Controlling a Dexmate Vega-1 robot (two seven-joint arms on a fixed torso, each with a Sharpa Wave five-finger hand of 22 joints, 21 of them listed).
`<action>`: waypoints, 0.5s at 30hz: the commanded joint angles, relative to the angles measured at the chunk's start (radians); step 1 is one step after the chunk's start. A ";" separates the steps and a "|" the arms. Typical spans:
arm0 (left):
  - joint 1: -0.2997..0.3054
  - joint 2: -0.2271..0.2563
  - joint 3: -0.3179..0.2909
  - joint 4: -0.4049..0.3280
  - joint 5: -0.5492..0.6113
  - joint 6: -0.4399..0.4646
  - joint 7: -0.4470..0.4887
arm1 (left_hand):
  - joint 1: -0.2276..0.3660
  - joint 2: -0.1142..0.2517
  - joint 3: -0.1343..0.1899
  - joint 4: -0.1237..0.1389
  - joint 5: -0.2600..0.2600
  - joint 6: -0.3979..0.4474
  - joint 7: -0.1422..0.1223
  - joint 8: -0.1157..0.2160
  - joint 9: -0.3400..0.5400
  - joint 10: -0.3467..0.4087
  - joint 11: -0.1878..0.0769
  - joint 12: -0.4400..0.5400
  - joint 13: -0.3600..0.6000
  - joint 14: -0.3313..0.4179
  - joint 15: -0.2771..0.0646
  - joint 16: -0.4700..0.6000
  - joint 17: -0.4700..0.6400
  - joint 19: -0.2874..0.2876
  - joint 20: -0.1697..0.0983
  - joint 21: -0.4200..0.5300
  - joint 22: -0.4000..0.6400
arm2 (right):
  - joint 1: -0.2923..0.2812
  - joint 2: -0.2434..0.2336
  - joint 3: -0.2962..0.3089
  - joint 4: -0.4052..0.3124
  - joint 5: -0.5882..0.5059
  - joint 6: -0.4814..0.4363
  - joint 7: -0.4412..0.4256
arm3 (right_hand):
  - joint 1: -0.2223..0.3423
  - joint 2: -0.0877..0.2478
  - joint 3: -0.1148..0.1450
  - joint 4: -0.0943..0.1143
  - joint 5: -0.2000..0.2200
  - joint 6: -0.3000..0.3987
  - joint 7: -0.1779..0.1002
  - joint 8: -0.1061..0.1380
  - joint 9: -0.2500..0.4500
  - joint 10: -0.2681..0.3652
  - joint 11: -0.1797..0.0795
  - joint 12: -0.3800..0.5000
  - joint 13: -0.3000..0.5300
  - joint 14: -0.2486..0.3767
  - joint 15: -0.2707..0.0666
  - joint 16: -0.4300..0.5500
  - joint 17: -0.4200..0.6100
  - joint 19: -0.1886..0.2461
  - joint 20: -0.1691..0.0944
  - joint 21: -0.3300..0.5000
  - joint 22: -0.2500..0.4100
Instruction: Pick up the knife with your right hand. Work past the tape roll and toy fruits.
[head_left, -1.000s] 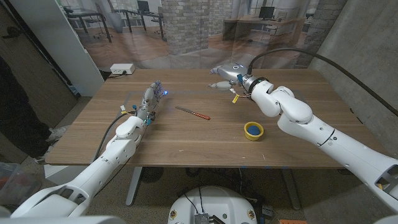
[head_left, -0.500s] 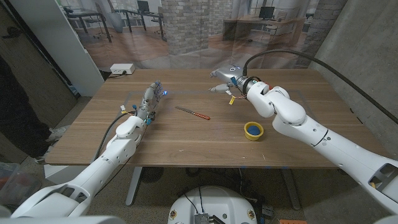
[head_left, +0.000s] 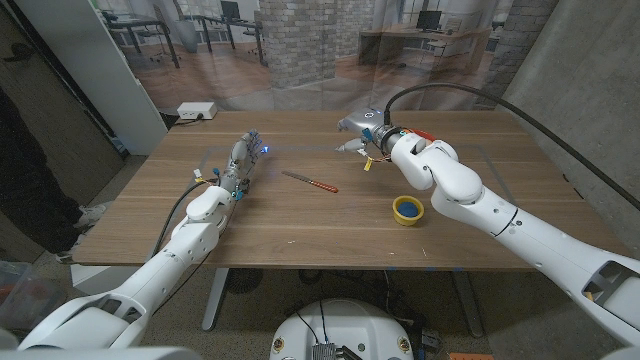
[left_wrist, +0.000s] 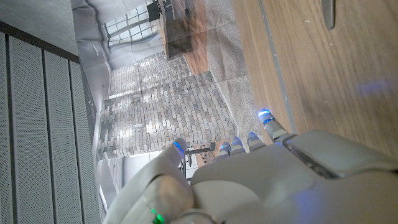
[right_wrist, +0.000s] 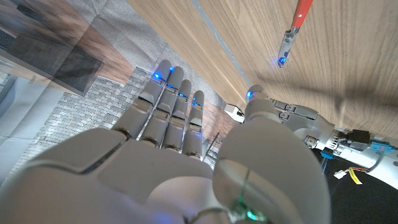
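1. Wood-grain planks, brown and matte, make up the table (head_left: 300, 225), a broad rectangle with straight edges.
2. Red on its handle and thin grey steel along its blade, the knife (head_left: 309, 181) lies flat on the table near its middle, slim and straight, set at a slant. In the right wrist view the knife (right_wrist: 294, 27) shows its red handle, its metal blade and a blue glint at the tip.
3. Yellow around the outside and blue inside, the tape roll (head_left: 407, 210) is a low ring lying flat, to the right of the knife and nearer the robot, well apart from it.
4. Silver-grey shells cover the right hand (head_left: 362, 130), which hovers beyond the knife and to its right, fingers (right_wrist: 168, 99) extended side by side, thumb apart, holding nothing.
5. Pale plastic with blue-lit tips, the left hand (head_left: 241, 158) sits left of the knife, apart from it, fingers stretched out and gripping nothing.
6. White and box-shaped, a small device (head_left: 197, 110) rests at the table's far left corner, well away from the knife.
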 joint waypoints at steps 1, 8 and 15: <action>-0.024 -0.012 0.006 0.036 0.001 -0.002 -0.014 | -0.011 0.058 0.007 -0.002 0.003 -0.109 0.006 0.000 0.001 -0.108 0.008 0.002 0.004 -0.124 0.008 0.001 0.003 -0.167 0.002 -0.005 0.004 | 0.021 0.020 -0.023 0.032 -0.024 0.008 0.031 | 0.028 0.004 0.000 0.001 0.012 0.008 0.002 0.001 0.005 0.009 0.000 0.013 0.007 0.009 -0.105 0.012 0.017 0.010 0.002 0.008 0.004; -0.044 -0.024 0.011 0.067 0.003 -0.005 -0.026 | -0.012 0.058 0.007 -0.002 0.003 -0.109 0.006 0.001 0.002 -0.109 0.008 0.001 0.004 -0.125 0.007 0.001 0.003 -0.167 0.002 -0.007 0.004 | 0.030 0.028 -0.034 0.054 -0.025 0.013 0.039 | 0.036 -0.003 -0.017 0.006 0.014 0.012 0.000 -0.003 0.007 0.012 0.003 0.021 0.014 0.011 -0.102 0.028 0.042 0.001 0.001 0.011 0.004; -0.061 -0.033 0.015 0.095 0.004 -0.007 -0.035 | -0.013 0.058 0.007 -0.002 0.003 -0.110 0.007 0.001 0.001 -0.109 0.007 0.002 0.004 -0.125 0.008 0.001 0.002 -0.166 0.002 -0.008 0.004 | 0.044 0.036 -0.046 0.075 -0.021 0.017 0.054 | 0.054 0.001 -0.017 0.007 0.023 0.013 0.004 -0.007 0.008 0.003 0.002 0.024 0.020 0.011 -0.102 0.023 0.049 0.000 0.005 0.016 0.003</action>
